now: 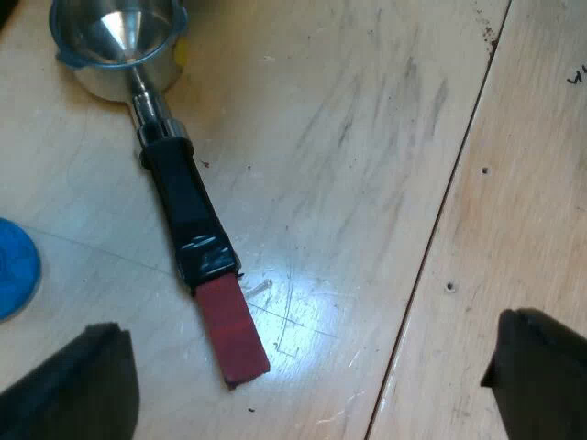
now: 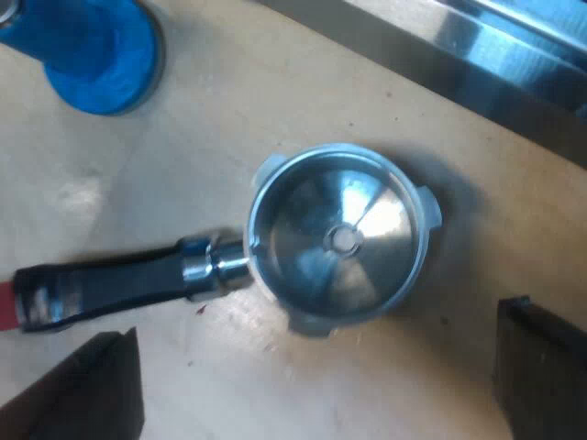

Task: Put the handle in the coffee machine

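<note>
Loose on the pale wooden surface [image 1: 367, 137], the round metal holder [image 2: 339, 238] with black, red-tipped handle lies just ahead of the wide-open left claw [image 1: 303, 385] and wide-open right claw [image 2: 312, 390], apparently lined up for pickup.

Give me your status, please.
Left gripper, jaws open, above holder handle. Right gripper, jaws open, above its basket. Holder loose on table; blue tamper nearby.

Scuffed pale wooden tabletop [image 1: 367, 137], dark seam [image 1: 431, 247], bright glare [image 1: 307, 302]

The metal holder [image 2: 339, 238] lies on the table [image 2: 229, 101] near a blue tamper [image 2: 92, 50].
</note>
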`<state>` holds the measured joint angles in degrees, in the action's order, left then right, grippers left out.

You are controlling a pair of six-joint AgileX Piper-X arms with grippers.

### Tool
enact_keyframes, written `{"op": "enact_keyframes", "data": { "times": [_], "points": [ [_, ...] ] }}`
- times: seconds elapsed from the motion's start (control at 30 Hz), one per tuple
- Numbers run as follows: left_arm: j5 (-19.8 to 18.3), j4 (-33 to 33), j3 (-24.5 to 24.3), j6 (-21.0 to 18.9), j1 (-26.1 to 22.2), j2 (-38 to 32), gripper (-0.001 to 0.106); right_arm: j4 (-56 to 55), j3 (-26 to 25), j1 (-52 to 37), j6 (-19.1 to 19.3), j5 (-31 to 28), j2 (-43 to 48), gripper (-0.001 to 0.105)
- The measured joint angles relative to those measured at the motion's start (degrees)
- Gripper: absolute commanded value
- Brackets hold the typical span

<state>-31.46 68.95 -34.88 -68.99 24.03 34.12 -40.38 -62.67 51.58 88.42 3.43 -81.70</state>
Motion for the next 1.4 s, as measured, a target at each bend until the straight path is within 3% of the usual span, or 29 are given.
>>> {"op": "enact_keyframes", "data": {
  "times": [0.77, 1.4],
  "points": [
    [-1.11, 0.00, 0.00, 0.00, 0.00, 0.00, 0.080, 8.46, 0.00, 0.00, 8.27, 1.21, -9.05, 0.078],
    [-1.11, 0.00, 0.00, 0.00, 0.00, 0.00, 0.080, 10.53, 0.00, 0.00, 9.84, -0.68, -13.27, 0.078]
  ]
}}
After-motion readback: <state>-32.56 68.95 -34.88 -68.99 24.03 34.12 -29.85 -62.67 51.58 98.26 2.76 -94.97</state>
